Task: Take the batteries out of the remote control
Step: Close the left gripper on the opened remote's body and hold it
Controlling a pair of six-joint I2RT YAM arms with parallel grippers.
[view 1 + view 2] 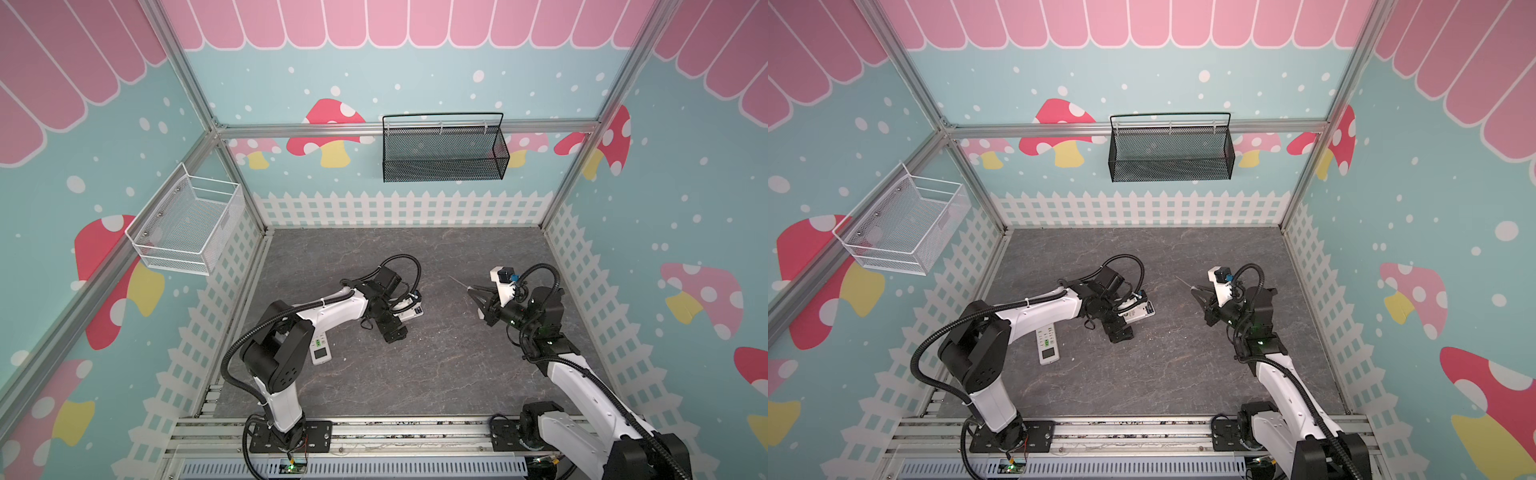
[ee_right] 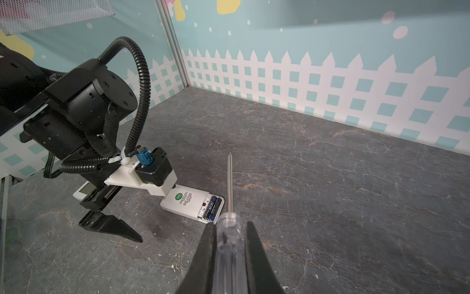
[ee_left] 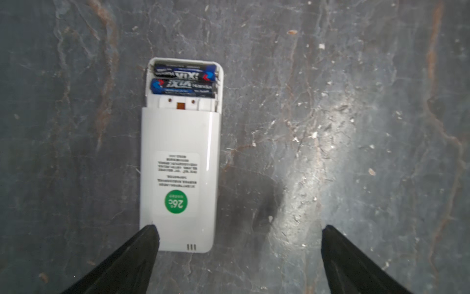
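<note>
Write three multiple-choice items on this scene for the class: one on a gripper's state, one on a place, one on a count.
1. The right gripper is: A. open; B. shut on the screwdriver; C. shut on nothing.
2. The batteries sit: A. in the face-down remote's open compartment; B. in the right gripper; C. under the screwdriver.
3. Remotes on the table: A. one; B. two; C. four.

Key:
1 B: the clear handle sits clamped between its jaws.
2 A: both dark cells lie side by side in the uncovered bay.
3 B: a face-up remote lies on it too.
</note>
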